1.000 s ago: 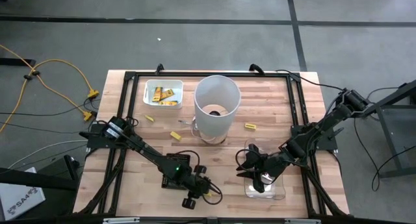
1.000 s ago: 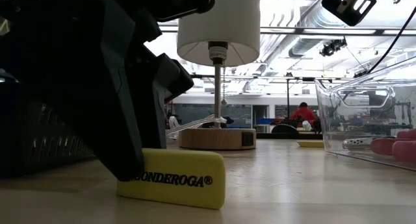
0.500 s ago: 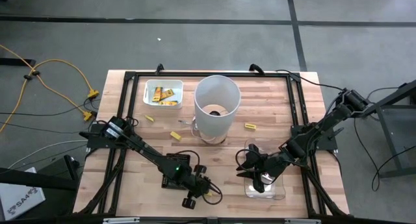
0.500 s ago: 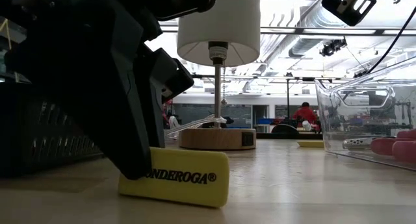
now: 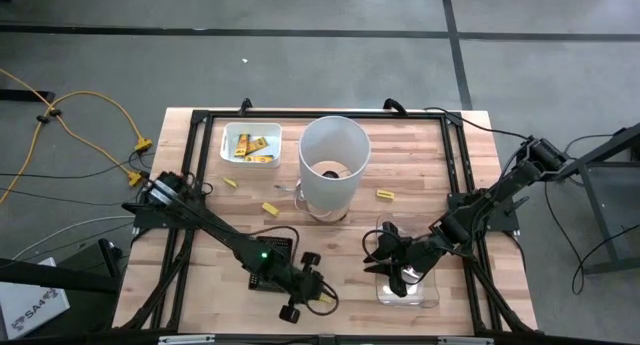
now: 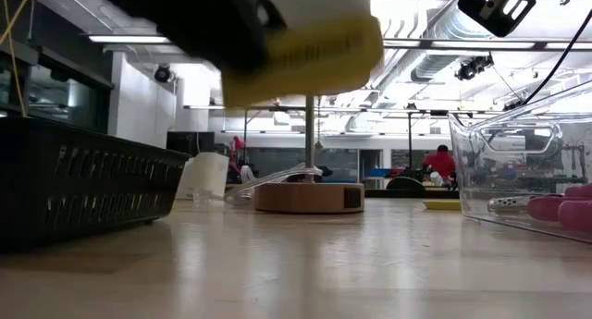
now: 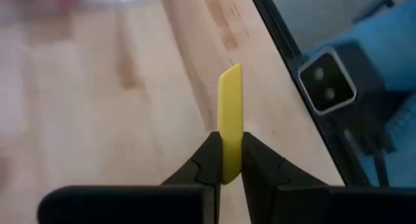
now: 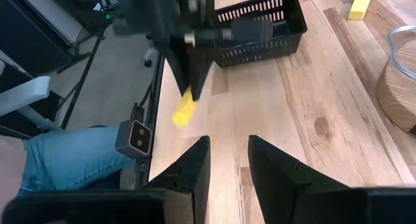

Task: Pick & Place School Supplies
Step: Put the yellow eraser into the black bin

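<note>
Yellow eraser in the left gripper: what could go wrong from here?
1. The left gripper pinches the yellow eraser only at one end, so most of it sticks out; it could pivot or slip in transit.
2. It is lifted off the table near the front edge; a drop there might fall to the floor.
3. The black basket sits close by, so a low swing could clip its wall.

— What is the table (image 5: 420,165) looking like?
— Pale wood planks, grain and knots showing, carrying a soft sheen.
— And the yellow piece (image 7: 230,113)?
— It is looking smooth, matt and rubbery between matt black plastic fingers (image 7: 203,165).
— The clear bin (image 6: 518,171)?
— Glossy transparent plastic. The black basket (image 8: 260,26) is showing slotted matt plastic walls.
</note>
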